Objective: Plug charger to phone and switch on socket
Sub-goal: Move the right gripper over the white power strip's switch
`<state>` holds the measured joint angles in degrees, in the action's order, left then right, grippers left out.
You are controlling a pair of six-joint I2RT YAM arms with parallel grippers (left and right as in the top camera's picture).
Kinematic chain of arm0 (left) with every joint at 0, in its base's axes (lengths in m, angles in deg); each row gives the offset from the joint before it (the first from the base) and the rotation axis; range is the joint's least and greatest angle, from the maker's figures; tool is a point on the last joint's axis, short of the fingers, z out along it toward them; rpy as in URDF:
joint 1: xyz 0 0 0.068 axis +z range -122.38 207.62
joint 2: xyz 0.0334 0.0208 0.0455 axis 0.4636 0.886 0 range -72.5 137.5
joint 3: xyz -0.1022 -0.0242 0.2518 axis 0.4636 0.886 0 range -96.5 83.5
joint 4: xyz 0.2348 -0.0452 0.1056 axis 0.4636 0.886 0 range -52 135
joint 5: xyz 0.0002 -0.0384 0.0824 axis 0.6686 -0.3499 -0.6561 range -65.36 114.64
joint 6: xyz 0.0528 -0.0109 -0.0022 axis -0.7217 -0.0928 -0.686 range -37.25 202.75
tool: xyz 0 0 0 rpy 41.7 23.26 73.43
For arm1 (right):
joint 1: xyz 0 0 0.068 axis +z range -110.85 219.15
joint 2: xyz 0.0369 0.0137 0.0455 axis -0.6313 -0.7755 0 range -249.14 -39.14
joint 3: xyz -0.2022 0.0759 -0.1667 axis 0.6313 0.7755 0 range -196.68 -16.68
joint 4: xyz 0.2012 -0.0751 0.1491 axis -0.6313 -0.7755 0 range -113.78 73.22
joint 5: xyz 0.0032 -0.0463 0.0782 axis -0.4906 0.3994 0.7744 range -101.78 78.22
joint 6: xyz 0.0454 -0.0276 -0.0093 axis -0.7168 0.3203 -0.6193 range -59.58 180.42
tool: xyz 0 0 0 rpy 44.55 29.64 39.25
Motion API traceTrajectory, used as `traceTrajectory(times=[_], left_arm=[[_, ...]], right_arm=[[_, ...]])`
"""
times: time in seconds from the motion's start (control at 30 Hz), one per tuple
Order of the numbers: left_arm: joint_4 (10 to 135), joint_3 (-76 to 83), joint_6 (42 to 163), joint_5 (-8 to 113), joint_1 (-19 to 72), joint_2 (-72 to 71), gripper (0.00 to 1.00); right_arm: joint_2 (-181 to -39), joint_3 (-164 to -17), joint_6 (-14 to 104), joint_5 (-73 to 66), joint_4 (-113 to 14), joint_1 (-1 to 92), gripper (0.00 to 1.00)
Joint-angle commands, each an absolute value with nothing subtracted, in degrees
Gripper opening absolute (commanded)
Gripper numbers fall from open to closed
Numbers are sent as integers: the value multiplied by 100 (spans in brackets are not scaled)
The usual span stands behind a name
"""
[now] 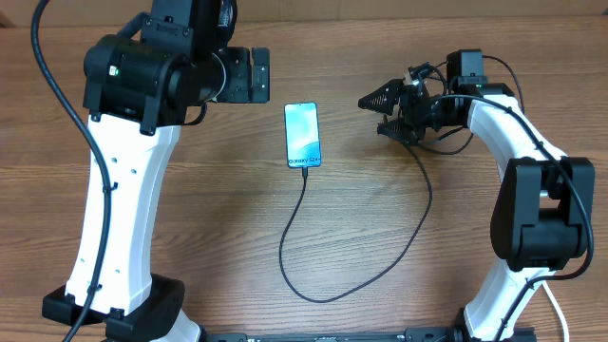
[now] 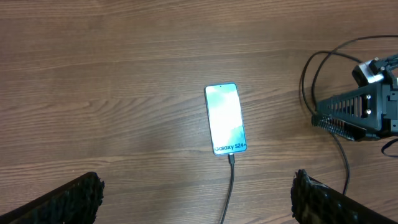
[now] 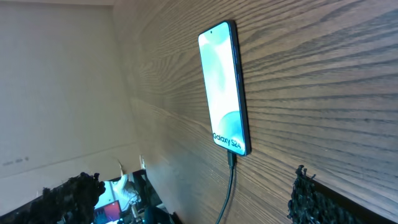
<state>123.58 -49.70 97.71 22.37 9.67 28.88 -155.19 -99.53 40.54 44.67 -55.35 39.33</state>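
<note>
Teal-lit phone, charger plugged in, lies between left hand and right hand, both spread wide.

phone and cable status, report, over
Left pincer open, empty. Right pincer open, empty. Cable seated in phone bottom edge, screen lit. Power strip not in view, nothing blocking phone.

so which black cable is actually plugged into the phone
The thin charger cable curling across the table from the phone's bottom edge; the thicker black cable just hangs beside the left arm.
</note>
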Motion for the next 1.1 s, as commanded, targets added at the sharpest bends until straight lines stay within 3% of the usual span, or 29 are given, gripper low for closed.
traceTrajectory(times=[0.0, 0.5, 0.67, 1.07], left_arm=[[12349, -4964, 9688, 2146, 997, 2846, 100], [12347, -4964, 9688, 2146, 997, 2846, 100], [12347, -4964, 9688, 2146, 997, 2846, 100], [12347, -4964, 9688, 2146, 997, 2846, 100]], right_arm=[[-15489, -10097, 4098, 4305, -5554, 3905, 100], [-15487, -12055, 4413, 1300, -7758, 3857, 100], [-15487, -12447, 4402, 389, -7978, 3656, 100], [-15465, -13035, 4400, 242, -8265, 2351, 100]])
